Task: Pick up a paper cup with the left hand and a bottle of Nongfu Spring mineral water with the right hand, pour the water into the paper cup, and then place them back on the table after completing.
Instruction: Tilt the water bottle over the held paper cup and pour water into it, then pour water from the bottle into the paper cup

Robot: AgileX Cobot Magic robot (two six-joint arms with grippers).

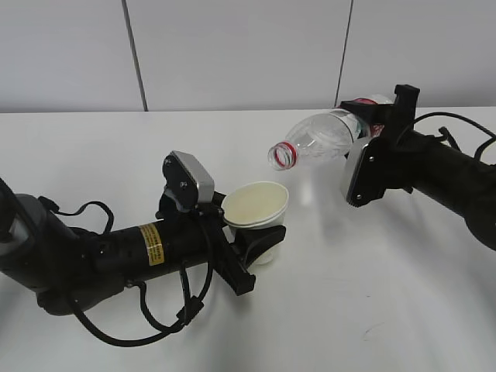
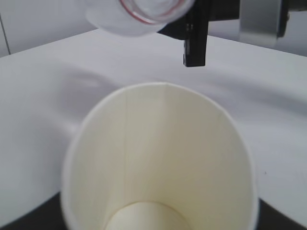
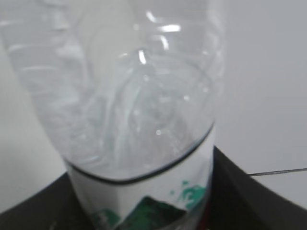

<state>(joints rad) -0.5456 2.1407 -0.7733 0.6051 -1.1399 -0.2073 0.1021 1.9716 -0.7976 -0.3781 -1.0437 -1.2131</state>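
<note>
My left gripper (image 1: 252,240), on the arm with the yellow sticker, is shut on a white paper cup (image 1: 256,211) and holds it tilted, mouth up, just above the table (image 1: 372,310). The cup's cream inside fills the left wrist view (image 2: 163,158) and looks dry. My right gripper (image 1: 372,124) is shut on a clear water bottle (image 1: 322,138) with a red neck ring. The bottle lies tipped, its open mouth pointing left and down, a little above and right of the cup rim. The bottle fills the right wrist view (image 3: 134,110). No stream of water shows.
The white tabletop stretches all round both arms, with a pale wall with dark seams (image 1: 136,54) behind. Black cables (image 1: 155,325) loop under the left arm. The right arm's finger and camera block (image 2: 196,33) show at the top of the left wrist view.
</note>
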